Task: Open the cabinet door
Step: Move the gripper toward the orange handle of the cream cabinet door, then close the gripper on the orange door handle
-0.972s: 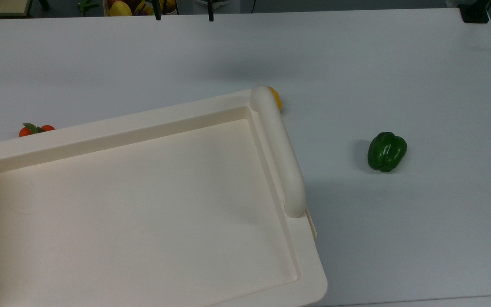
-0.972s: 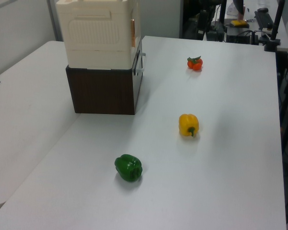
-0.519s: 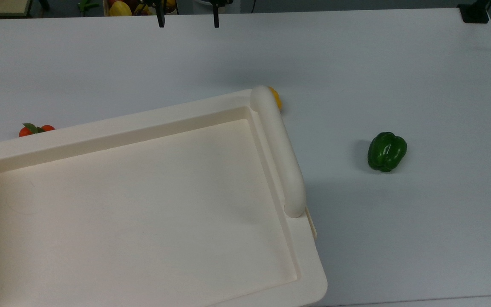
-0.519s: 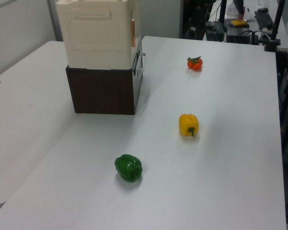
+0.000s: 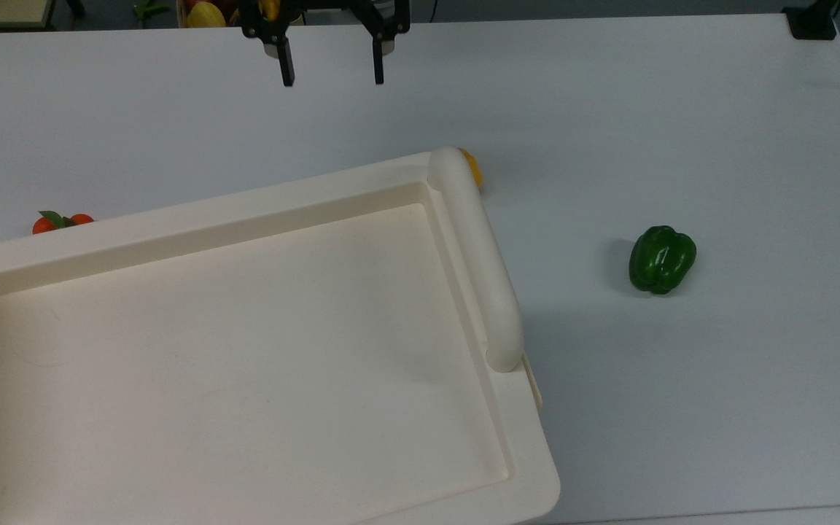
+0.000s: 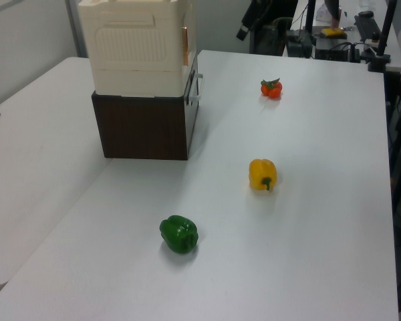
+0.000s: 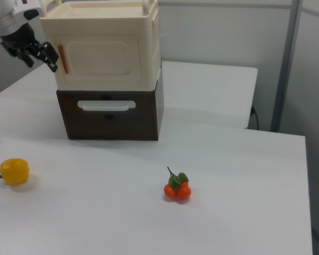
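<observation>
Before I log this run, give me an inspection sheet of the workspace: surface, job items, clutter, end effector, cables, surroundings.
Surface: white table, bare around the items.
Job items: cream cabinet on a dark drawer base; cabinet door shut, with an orange handle at the right view's left edge.
Clutter: green pepper, yellow pepper, small oranges with leaves, all loose on the table and apart from the cabinet.
End effector: end effector open, holding nothing, off the door; in the right view it is just left of the handle.
Cables: dark cable behind the table's far edge in the right view.
Surroundings: stands and equipment beyond the table.
</observation>
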